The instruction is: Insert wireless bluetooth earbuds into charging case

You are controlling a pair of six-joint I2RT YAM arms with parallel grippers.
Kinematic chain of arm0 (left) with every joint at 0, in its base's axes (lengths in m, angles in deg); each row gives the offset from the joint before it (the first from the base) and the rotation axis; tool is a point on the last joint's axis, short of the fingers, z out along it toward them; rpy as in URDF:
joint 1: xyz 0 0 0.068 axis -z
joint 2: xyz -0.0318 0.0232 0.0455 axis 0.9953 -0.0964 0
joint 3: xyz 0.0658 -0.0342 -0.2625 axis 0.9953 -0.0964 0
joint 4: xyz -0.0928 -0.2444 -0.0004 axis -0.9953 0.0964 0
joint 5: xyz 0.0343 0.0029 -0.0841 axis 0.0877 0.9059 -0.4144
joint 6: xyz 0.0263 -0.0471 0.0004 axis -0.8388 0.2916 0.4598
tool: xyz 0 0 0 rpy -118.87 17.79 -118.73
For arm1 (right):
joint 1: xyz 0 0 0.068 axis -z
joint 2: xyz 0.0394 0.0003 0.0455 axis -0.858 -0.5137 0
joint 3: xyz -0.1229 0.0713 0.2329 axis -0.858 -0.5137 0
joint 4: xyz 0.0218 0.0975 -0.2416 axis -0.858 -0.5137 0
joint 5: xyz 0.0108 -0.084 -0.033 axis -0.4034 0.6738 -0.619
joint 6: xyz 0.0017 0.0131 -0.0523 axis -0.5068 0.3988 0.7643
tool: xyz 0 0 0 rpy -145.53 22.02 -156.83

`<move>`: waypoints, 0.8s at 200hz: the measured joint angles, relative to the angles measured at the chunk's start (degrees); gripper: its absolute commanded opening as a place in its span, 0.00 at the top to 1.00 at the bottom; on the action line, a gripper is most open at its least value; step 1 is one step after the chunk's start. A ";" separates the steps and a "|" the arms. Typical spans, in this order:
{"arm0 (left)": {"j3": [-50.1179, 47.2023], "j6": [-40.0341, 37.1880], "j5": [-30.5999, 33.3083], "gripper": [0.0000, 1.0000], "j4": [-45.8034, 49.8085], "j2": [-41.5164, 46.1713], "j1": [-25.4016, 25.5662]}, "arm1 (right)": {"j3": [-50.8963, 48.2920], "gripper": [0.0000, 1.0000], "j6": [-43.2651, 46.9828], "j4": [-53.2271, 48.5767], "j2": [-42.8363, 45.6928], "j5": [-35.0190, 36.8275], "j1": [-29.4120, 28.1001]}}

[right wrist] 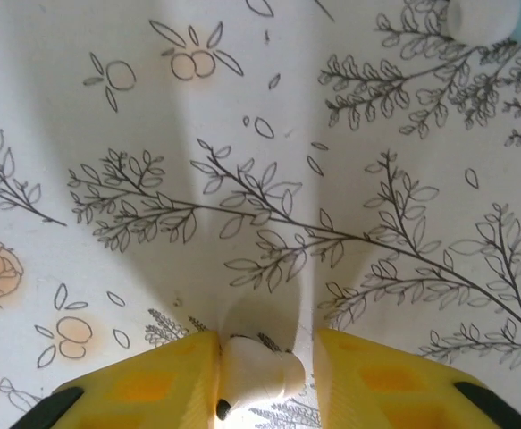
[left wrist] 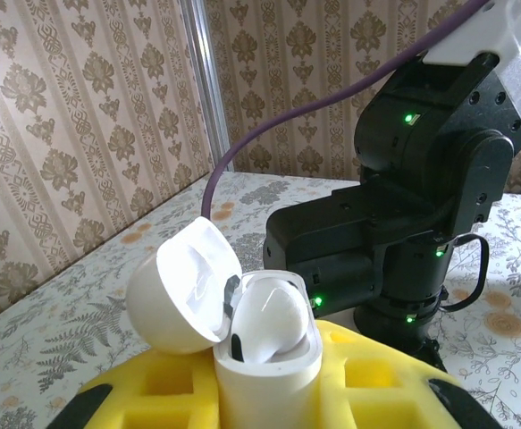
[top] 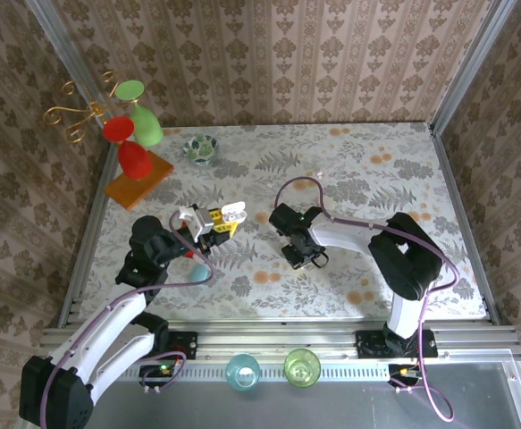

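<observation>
Over table [top: 376, 188], right gripper [top: 306, 260] pointing down, earbud [right wrist: 256, 375] between fingers [right wrist: 153, 386], grip unclear, left gripper [top: 222, 222] clamping charging case [left wrist: 273, 357]

A white rounded plastic charging case [left wrist: 264, 357] sits in the left gripper [top: 224, 219]; to its right, a tiny pale plastic earbud [right wrist: 258, 371] lies between the fingers of the right gripper [top: 308, 261], close above the patterned tabletop [right wrist: 242, 134].

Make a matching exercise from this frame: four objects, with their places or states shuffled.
1. white rounded charging case
2. small white earbud
3. green patterned glass bowl
4. pale blue glass cup

A. back left of the table
B. between the yellow fingers of the right gripper
C. on the near metal rail
D. lid open, clamped by the left gripper

Pairs: 1-D, 2-B, 3-A, 4-C
</observation>
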State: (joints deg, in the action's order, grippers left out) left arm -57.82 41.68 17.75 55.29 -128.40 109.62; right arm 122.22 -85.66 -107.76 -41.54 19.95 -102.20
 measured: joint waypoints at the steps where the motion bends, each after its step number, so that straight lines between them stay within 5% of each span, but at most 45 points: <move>1: 0.00 0.00 0.00 1.00 0.00 0.00 0.00 | 0.00 0.61 -0.02 0.00 0.02 0.07 0.00; 43: 0.00 0.00 0.00 1.00 0.59 0.02 0.00 | -0.83 0.48 -3.85 -0.17 2.80 2.73 0.00; 160: 0.42 -0.02 0.00 1.00 0.79 0.02 0.00 | 3.78 0.49 -24.15 -7.34 1.84 -0.70 -0.28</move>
State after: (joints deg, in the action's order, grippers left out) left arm -57.40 41.66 17.75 56.07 -128.38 109.62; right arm 126.00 -109.81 -115.10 -39.70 19.25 -102.49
